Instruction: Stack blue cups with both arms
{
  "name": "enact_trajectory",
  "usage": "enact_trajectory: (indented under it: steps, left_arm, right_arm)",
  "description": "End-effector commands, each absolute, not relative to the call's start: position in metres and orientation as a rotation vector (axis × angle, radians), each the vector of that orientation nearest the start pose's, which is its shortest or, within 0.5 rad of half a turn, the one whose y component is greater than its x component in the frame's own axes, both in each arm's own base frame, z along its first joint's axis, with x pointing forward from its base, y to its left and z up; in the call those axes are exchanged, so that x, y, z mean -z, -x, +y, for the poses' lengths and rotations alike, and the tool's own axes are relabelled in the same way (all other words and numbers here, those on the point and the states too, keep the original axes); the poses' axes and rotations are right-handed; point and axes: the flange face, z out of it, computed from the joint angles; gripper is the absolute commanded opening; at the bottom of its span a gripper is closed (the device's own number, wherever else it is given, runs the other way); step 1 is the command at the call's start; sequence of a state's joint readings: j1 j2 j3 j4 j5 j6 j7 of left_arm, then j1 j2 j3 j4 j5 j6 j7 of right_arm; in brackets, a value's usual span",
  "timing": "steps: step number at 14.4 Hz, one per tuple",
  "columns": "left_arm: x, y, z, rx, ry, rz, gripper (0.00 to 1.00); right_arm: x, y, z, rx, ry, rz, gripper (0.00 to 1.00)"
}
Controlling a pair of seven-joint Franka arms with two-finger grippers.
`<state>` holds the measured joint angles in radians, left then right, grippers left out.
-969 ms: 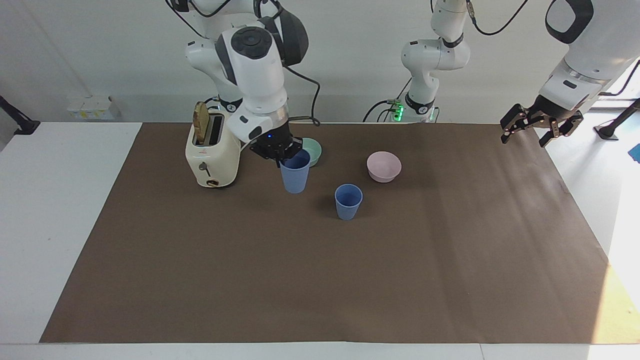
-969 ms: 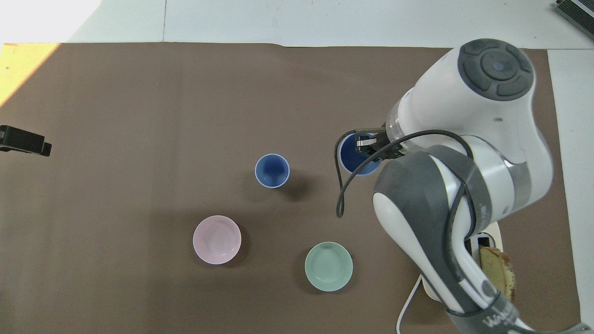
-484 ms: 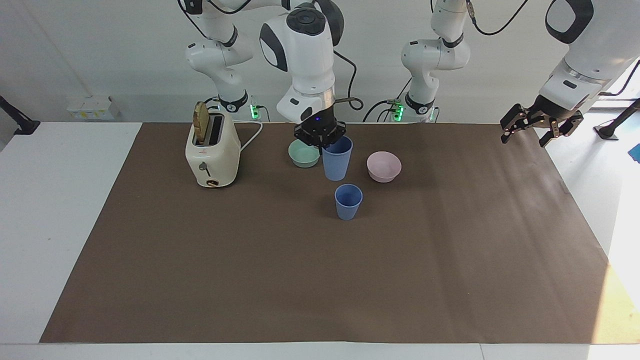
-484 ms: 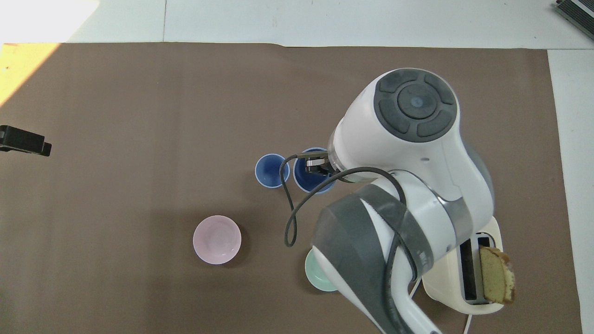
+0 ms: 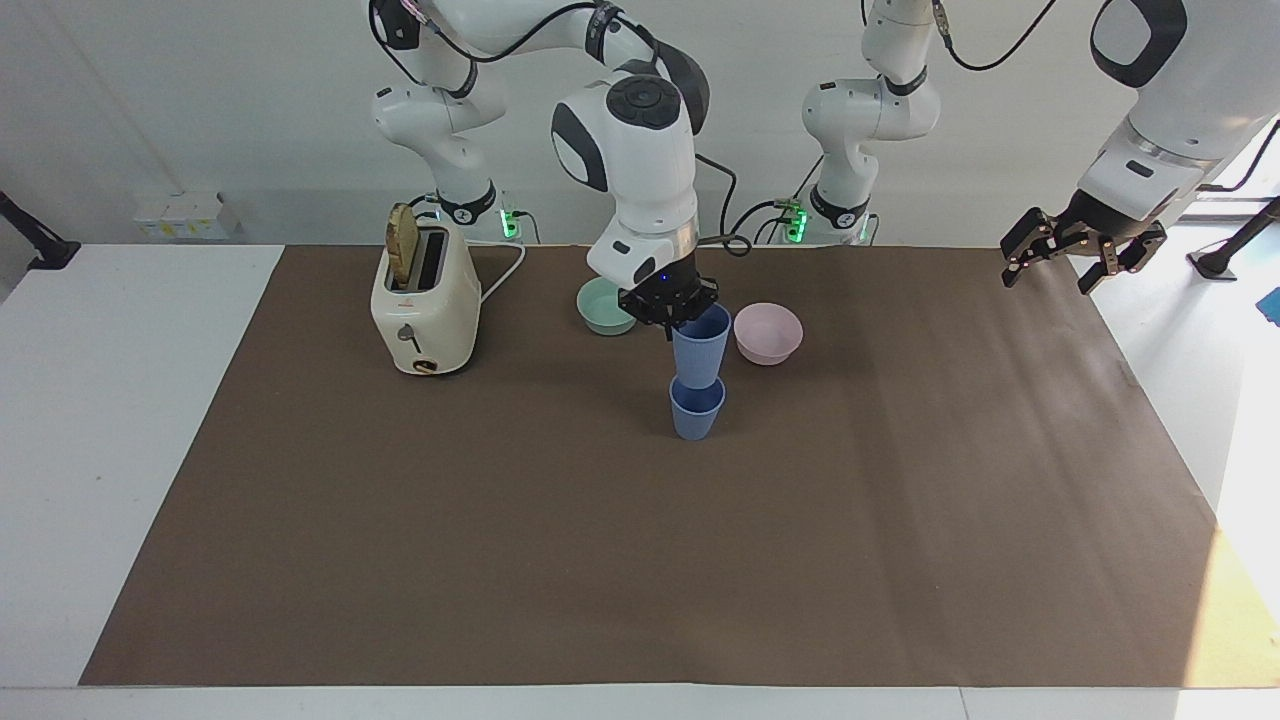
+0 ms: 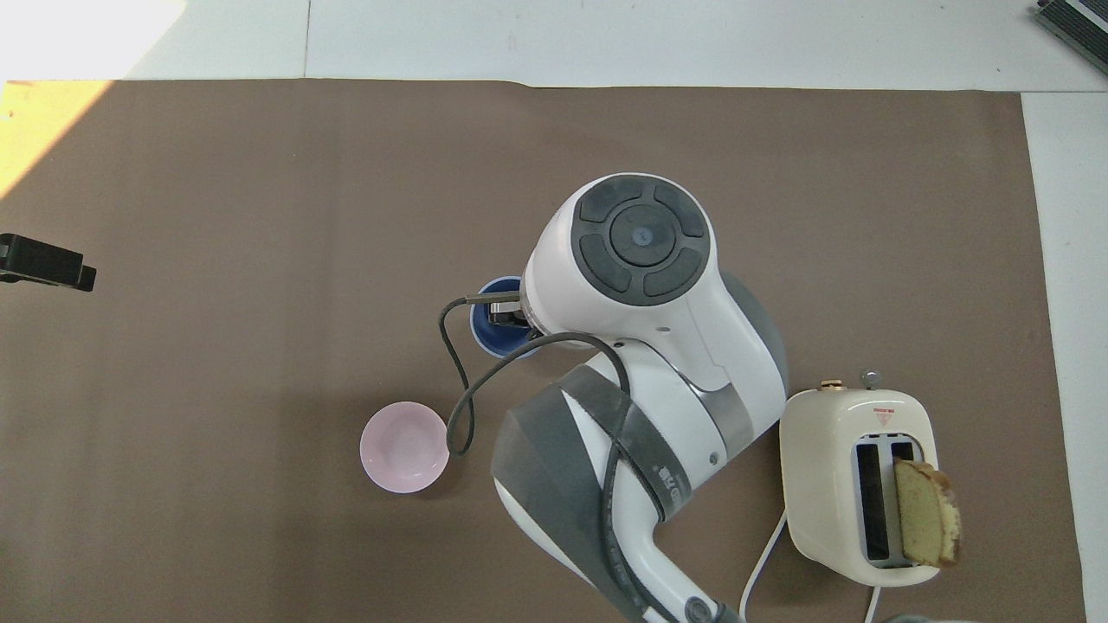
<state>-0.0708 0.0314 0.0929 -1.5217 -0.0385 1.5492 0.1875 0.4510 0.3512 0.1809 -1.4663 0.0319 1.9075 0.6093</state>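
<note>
- The broad brown paper mat [image 5: 640,560] covers most of the white table [image 5: 120,450], and everything else stands on it.
- The right arm, white with grey joints [image 5: 640,150], comes in from its base beside the toaster and bends down over the middle of the mat (in the overhead view its big wrist housing hides most of what lies under it).
- The cream two-slot toaster [image 5: 425,305] stands toward the right arm's end of the table, with a slice of browned bread [image 5: 403,245] sticking up out of one slot.
- The left arm [image 5: 1160,110] waits up in the air over the mat's edge at its own end; its black left gripper [image 5: 1080,255] has its fingers spread apart with nothing between them.
- The black right gripper [image 5: 680,305] is clamped on the rim of the held matte blue tapered cup [image 5: 700,345], one finger inside the mouth.
- That held cup hangs upright directly over the standing matte blue tapered cup [image 5: 696,410], its base at the lower cup's mouth; whether it has entered or only touches the rim cannot be told.
- The pale pink round bowl [image 5: 768,333] sits just beside the held cup, toward the left arm's end.
- The pale teal round bowl [image 5: 605,305] sits by the right gripper, toward the toaster.
</note>
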Motion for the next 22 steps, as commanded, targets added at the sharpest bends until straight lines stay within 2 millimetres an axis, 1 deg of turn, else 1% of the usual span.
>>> enact_trajectory:
  steps: [1, 3, 7, 10, 13, 14, 15, 16, 17, 19, 20, 21, 22]
  left_arm:
    - [-0.633, -0.562, 0.011, -0.020, 3.159, 0.252, 1.00]
    - [-0.632, -0.562, 0.009, -0.021, 3.163, 0.255, 1.00]
    - [-0.633, -0.562, 0.007, -0.010, 3.163, 0.255, 1.00]
    - [-0.633, -0.564, 0.006, 0.005, 3.164, 0.240, 1.00]
    - [-0.633, -0.564, 0.006, 0.012, 3.164, 0.242, 1.00]
    - [-0.633, -0.564, 0.006, 0.012, 3.164, 0.242, 1.00]
    - [-0.634, -0.565, 0.006, 0.027, 3.163, 0.240, 1.00]
    - [-0.635, -0.567, 0.005, 0.046, 3.163, 0.239, 1.00]
    - [-0.636, -0.567, 0.006, 0.051, 3.161, 0.242, 1.00]
    - [-0.634, -0.567, 0.005, 0.044, 3.163, 0.242, 1.00]
    - [-0.633, -0.567, 0.006, 0.039, 3.162, 0.242, 1.00]
    - [-0.633, -0.566, 0.005, 0.039, 3.162, 0.242, 1.00]
    - [-0.633, -0.566, 0.005, 0.036, 3.162, 0.242, 1.00]
  right_arm:
    - [-0.486, -0.558, 0.392, 0.055, 2.989, 0.024, 0.00]
    - [-0.480, -0.557, 0.391, 0.043, 2.999, 0.024, 0.00]
    - [-0.461, -0.557, 0.384, 0.010, 3.023, 0.028, 0.00]
    - [-0.441, -0.560, 0.388, 0.004, 3.043, 0.009, 0.00]
    - [-0.427, -0.564, 0.390, -0.003, 3.044, 0.013, 0.00]
    - [-0.424, -0.565, 0.389, -0.005, 3.044, 0.016, 0.04]
    - [-0.420, -0.565, 0.386, -0.019, 3.049, 0.020, 0.50]
    - [-0.420, -0.565, 0.386, -0.019, 3.050, 0.020, 0.85]
    - [-0.421, -0.564, 0.387, -0.009, 3.056, 0.012, 1.00]
    - [-0.425, -0.564, 0.387, 0.012, 3.078, -0.011, 1.00]
    - [-0.431, -0.565, 0.385, 0.024, 3.084, -0.013, 1.00]
    - [-0.439, -0.569, 0.379, 0.028, 3.084, -0.002, 1.00]
    - [-0.456, -0.573, 0.366, 0.029, 3.091, 0.024, 1.00]
